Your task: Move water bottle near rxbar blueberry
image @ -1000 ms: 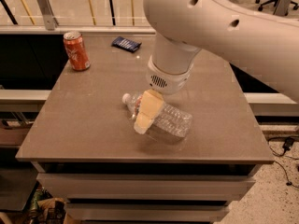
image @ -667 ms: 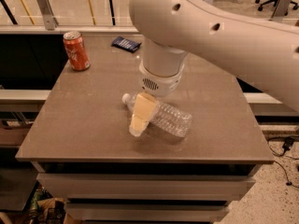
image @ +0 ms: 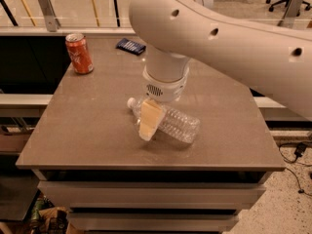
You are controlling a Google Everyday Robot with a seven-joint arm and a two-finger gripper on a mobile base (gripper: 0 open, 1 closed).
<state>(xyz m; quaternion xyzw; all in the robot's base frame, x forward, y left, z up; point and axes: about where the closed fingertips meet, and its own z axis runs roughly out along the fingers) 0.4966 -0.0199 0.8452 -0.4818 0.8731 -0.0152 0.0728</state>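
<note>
**Op:** Where's ur gripper?

**Me:** My gripper [image: 147, 126] is down over the bottle [image: 178, 125], mid-table [image: 92, 130], a bit toward the front. It's at the cap end. The cream part crosses the bottle's near side, w/ its tip right by the tabletop.

**Op:** Open or closed?

**Me:** Can't tell. My wrist and the bottle hide the far side.

**Op:** How's the bottle lying?

**Me:** On its side, white cap pointing back-left, base front-right. The clear ribbed body shows to the right of my gripper.

**Op:** And the bar?

**Me:** The bar [image: 130, 46] lies flat at the table's back edge, dark blue wrapper, just left of my arm. It's well apart from the bottle.

**Op:** Anything else?

**Me:** An orange can [image: 79, 53] stands upright at the back-left corner, left of the bar and not touching it.
</note>
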